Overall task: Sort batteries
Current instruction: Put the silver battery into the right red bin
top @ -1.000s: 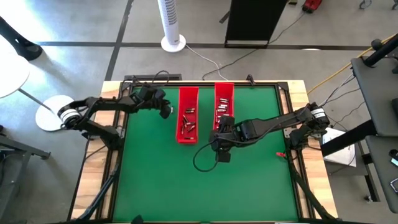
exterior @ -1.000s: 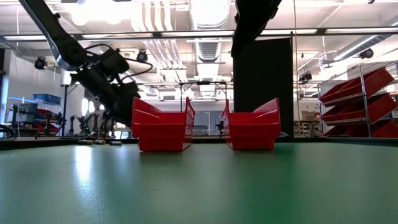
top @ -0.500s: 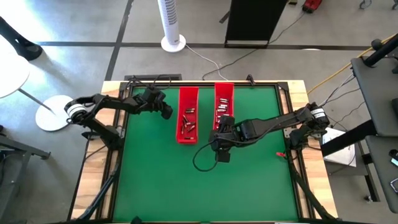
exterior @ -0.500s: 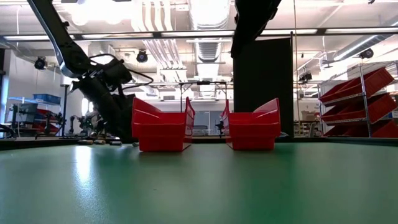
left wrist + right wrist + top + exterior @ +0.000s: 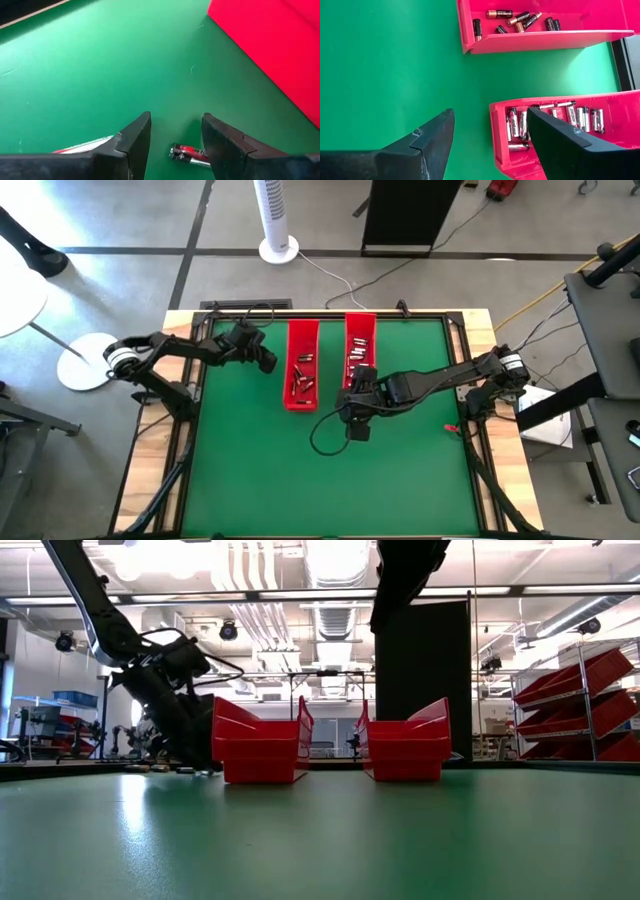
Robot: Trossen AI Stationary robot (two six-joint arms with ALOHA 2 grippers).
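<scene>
Two long red trays stand at the far middle of the green mat. The left tray (image 5: pixel 302 365) holds dark batteries (image 5: pixel 515 20), and the right tray (image 5: pixel 360 348) holds silvery ones (image 5: pixel 545 122). My left gripper (image 5: pixel 176 120) is open and low over the mat, just left of the left tray (image 5: pixel 270 45). A silver-and-red battery (image 5: pixel 186 152) lies on the mat between its fingers, its one end hidden behind a finger. A second battery (image 5: pixel 82 146) shows partly behind the other finger. My right gripper (image 5: pixel 490 115) hangs open, high above the mat near the trays' near ends.
A black cable loop (image 5: pixel 325 435) hangs from the right arm over the middle of the mat. A small red thing (image 5: pixel 450 427) lies at the mat's right edge. The near half of the mat (image 5: pixel 330 490) is bare green.
My left gripper has sunk toward the mat beside the left tray, and its fingers now reach down to the table top. The right arm has kept still.
</scene>
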